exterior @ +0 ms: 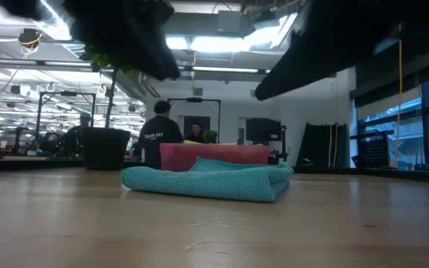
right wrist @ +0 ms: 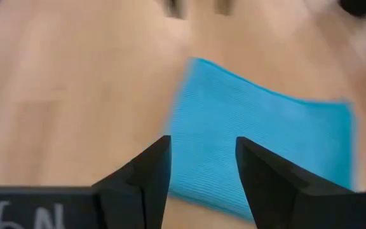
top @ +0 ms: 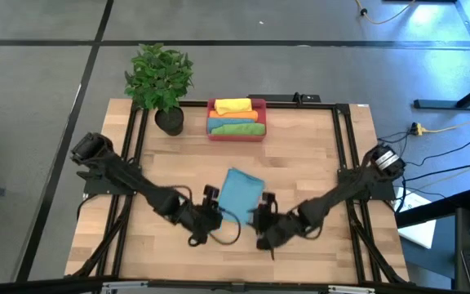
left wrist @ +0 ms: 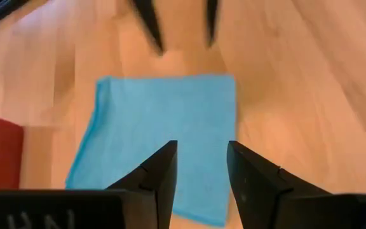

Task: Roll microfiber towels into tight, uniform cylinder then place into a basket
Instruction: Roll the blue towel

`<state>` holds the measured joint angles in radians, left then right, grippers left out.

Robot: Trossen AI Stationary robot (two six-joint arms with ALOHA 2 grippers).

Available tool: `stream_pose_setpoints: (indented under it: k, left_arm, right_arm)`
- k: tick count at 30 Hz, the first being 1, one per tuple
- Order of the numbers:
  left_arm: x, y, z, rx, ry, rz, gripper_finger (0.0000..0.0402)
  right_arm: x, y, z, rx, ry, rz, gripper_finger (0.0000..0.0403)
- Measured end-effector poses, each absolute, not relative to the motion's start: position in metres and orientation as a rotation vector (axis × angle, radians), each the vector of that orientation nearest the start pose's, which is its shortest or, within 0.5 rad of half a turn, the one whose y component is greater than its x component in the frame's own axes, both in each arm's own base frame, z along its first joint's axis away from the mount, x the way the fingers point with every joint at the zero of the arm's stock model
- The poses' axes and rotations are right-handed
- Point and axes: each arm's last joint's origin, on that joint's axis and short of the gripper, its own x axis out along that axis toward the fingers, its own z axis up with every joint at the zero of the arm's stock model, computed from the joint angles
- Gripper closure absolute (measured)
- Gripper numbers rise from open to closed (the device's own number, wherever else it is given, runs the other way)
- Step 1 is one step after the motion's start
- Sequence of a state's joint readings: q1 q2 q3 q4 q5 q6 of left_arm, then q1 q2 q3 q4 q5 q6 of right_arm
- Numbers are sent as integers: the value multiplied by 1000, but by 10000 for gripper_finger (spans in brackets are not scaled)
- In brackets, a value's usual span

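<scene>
A: Going left to right, what's first on the bench (top: 317, 155)?

B: The potted plant (top: 161, 77) at the far left corner, out of the working area. Just beside it sits the basket (top: 236, 134), already holding rolled towels: a yellow one (top: 233, 105), a teal one and an orange one in the middle, and a green one (top: 235, 128). Packed side by side like that, I'd say to leave room for more.

A: And the arms?

B: The left pincer (left wrist: 199, 165) hangs just left of the teal towel (top: 240, 194), its fingers parted and holding nothing. The cloth lies folded flat near the front middle of the bench, well apart from the basket. The right pincer (right wrist: 202, 168) mirrors it on the towel's right side, also spread and empty.

A: Why flank it like that?

B: Likely so each can take an edge and roll the cloth evenly; it isn't a cylinder yet.

A: Any writing?

B: White characters show on each pincer body in the wrist views, only partly visible, so I can't read them properly. A person (exterior: 159, 134) stands in the room behind, with pale lettering on the back of the shirt, too small to make out.
</scene>
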<state>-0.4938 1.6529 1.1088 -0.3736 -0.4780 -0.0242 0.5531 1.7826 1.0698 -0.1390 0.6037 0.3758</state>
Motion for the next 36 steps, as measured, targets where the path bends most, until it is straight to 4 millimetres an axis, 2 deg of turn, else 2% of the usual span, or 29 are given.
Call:
stream_pose_setpoints:
  k: [4, 8, 12, 16, 23, 26, 32, 36]
  left_arm:
    - [298, -169, 204, 477, 833, -33, 275]
    - [296, -182, 184, 561, 877, -70, 275]
    - [300, -181, 159, 640, 959, -70, 271]
    - [303, -170, 141, 647, 1061, -28, 248]
    - [307, -159, 138, 670, 1096, -3, 195]
    - [306, -158, 135, 715, 1126, -19, 182]
    - [306, -158, 127, 821, 1145, -29, 181]
    - [307, -158, 123, 849, 1156, -18, 183]
  right_arm:
    - [317, 200, 162, -181, 634, -78, 226]
    - [319, 208, 142, -244, 660, -39, 226]
    - [319, 208, 126, -300, 703, -33, 225]
    - [320, 207, 121, -345, 714, -30, 225]
    - [320, 205, 121, -386, 727, -23, 224]
    - [321, 203, 120, -387, 732, -28, 210]
    - [323, 198, 119, -392, 748, -41, 163]
    - [324, 195, 110, -409, 777, -52, 153]
